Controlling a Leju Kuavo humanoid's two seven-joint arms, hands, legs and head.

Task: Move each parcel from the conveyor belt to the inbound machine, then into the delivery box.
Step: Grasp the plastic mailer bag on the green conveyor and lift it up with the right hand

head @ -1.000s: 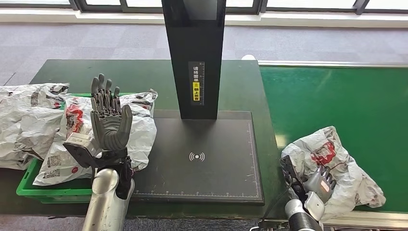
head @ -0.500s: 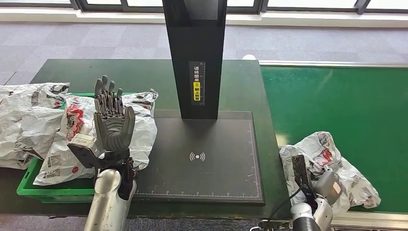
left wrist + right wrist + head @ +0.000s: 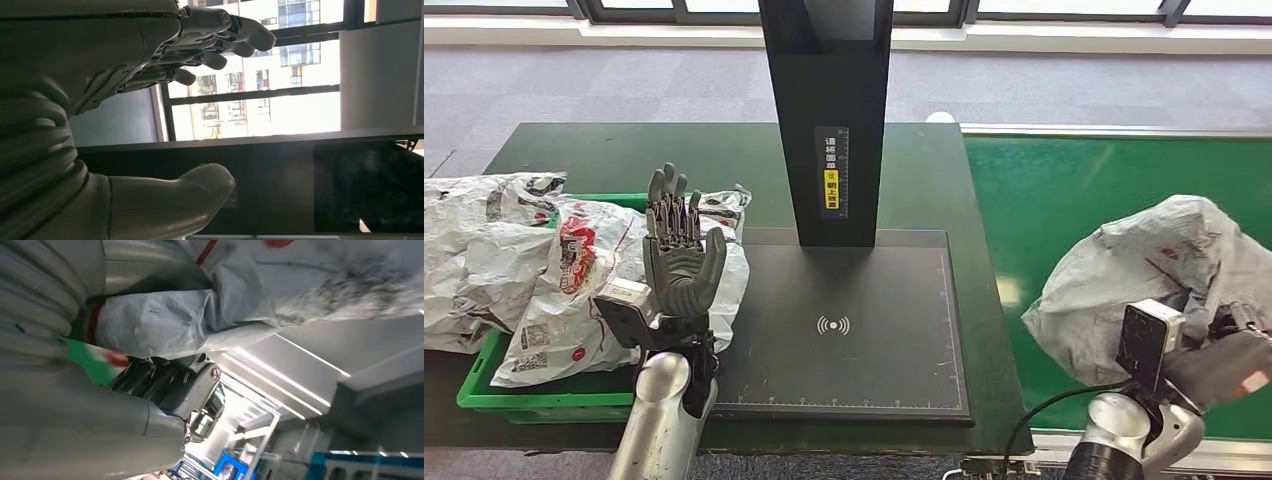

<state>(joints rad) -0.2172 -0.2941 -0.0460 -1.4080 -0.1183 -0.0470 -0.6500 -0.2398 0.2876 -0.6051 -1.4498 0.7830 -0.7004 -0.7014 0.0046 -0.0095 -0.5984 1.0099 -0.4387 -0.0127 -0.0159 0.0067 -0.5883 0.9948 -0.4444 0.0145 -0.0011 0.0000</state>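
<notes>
Count, head view: three parcels. One grey parcel (image 3: 1164, 270) is at right of frame, raised over the green belt (image 3: 1074, 190). Two more sit at left of frame, in and over the green box (image 3: 484, 385): a left one (image 3: 479, 250) hanging over the box's edge, and a right one (image 3: 589, 290) just beside the scanner plate (image 3: 844, 320). One black scanner post (image 3: 829, 110) rises from the plate at upper centre.

My left hand (image 3: 679, 255) stands upright in front of the right-hand parcel in the box, at lower left of frame. Fingers are straight and spread, thumb apart, palm bare; it holds nothing. My right hand (image 3: 1229, 360) is at lower right, under the raised parcel, partly visible just right of its wrist camera.

Views compared. The left wrist view shows that hand (image 3: 150, 100) from behind, fingers (image 3: 230, 35) extended against bright windows, thumb well apart from them, nothing between. The right wrist view gives what the head view hides: crumpled grey parcel film (image 3: 260, 295) pressed against my right hand (image 3: 165, 385), dark fingers curled in below it, thumb pressed against the film. So the right hand grips that parcel.

Position: the held parcel sits on top of my right hand, off the belt, well apart from the plate.
</notes>
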